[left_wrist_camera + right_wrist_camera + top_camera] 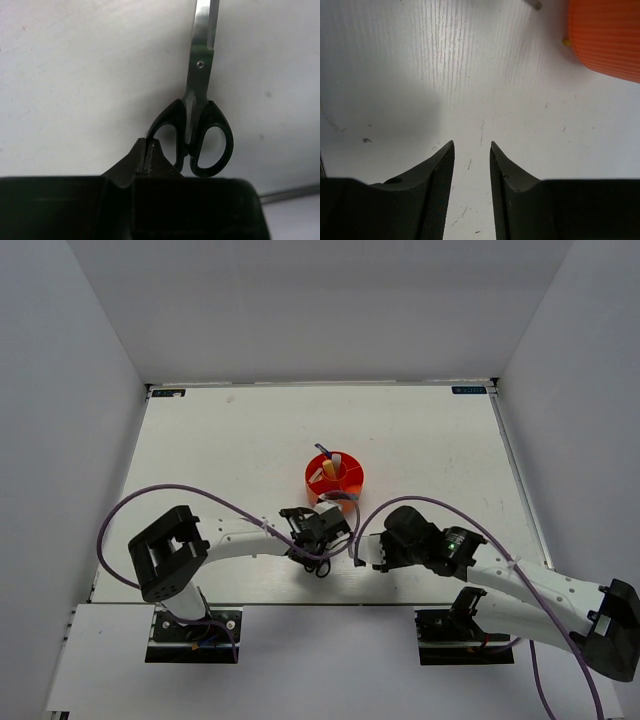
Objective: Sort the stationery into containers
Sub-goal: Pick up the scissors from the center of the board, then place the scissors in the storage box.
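1. The black-handled scissors (200, 131) are pictured with blades closed and pointing away from the left gripper (148, 151). Its fingers are pressed together on the rim of the nearer handle loop. Whether the scissors are lifted or lie flat on the table (75, 75) cannot be told from the wrist view
2. Seen from above, the left gripper (318, 532) is placed just in front of the orange-red tub (310, 478), in which a few upright pieces of stationery (333, 466) are already lodged
3. The right gripper (471, 150) is shown spread and holding nothing, low over bare table, with the tub's ribbed wall (607, 35) at the upper right of its view
4. The step in hand is judged to be the carrying of the scissors to the tub. As only one loop is pinched, off the balance point, the blades can be expected to swing. The lift should therefore be made slowly and the wrist turned so that the blades hang downward
5. A free compartment should be picked, and the tips lowered inside the wall before the fingers are parted, so that neither a divider nor the pieces already there are struck
6. The right arm is best held out of the path, since the two grippers are seen close together beside the tub
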Tool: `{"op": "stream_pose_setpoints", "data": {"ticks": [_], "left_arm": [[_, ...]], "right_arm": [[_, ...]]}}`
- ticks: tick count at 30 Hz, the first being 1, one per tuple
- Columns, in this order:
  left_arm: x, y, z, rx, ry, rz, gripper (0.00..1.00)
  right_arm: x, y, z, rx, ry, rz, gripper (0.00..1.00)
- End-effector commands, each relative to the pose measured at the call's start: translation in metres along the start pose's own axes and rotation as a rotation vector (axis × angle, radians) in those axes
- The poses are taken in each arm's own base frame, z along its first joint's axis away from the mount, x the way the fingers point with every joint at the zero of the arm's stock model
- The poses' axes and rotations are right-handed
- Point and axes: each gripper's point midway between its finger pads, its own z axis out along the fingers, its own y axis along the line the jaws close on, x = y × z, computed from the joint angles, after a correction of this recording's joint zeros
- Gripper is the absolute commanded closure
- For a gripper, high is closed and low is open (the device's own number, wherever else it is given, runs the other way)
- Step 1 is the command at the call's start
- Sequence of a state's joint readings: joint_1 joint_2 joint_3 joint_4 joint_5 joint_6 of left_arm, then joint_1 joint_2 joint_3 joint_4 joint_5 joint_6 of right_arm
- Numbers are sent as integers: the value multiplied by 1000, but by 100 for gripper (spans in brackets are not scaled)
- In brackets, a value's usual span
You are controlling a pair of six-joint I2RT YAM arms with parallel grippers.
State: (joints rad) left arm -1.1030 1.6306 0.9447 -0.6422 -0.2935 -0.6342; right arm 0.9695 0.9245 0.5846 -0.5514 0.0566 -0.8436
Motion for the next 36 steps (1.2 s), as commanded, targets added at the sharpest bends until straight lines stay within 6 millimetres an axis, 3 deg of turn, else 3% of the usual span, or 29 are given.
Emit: {"op": "stream_pose_setpoints", "data": {"ticks": [1,4,5,9,12,18,23,25,26,30,33,34,36], "left_arm": [[-11,-18,-49,83,3,146,100],[-21,-19,-90,104,-1,219,100],[-15,-10,-100,84,24,249,100],[-43,6,-144,55,-90,258,100],[-55,24,-159,8,-135,257,100],[-77,43,-166,-16,-174,240,100],[-109,51,-169,-38,-194,261,100],[-125,51,-174,-48,-202,319,100],[-141,54,-187,-63,-220,337,100],[-170,56,-192,-90,-208,433,100],[-190,60,-187,-112,-172,555,100],[-194,61,-195,-111,-188,572,100],[-200,61,-184,-130,-183,612,100]], "right_arm": [[-3,-12,-9,56,-12,32,62],[-1,-16,-15,79,0,41,62],[1,-21,-17,101,11,48,62],[6,-27,-25,141,27,58,62],[10,-29,-29,163,36,71,62],[24,-35,-41,227,83,72,62],[41,-45,-49,302,147,65,62],[47,-47,-50,331,163,78,62],[49,-50,-52,349,168,88,62],[67,-55,-54,415,228,72,62],[79,-59,-59,460,271,62,62],[80,-60,-59,465,274,63,62],[84,-62,-62,492,287,44,62]]}}
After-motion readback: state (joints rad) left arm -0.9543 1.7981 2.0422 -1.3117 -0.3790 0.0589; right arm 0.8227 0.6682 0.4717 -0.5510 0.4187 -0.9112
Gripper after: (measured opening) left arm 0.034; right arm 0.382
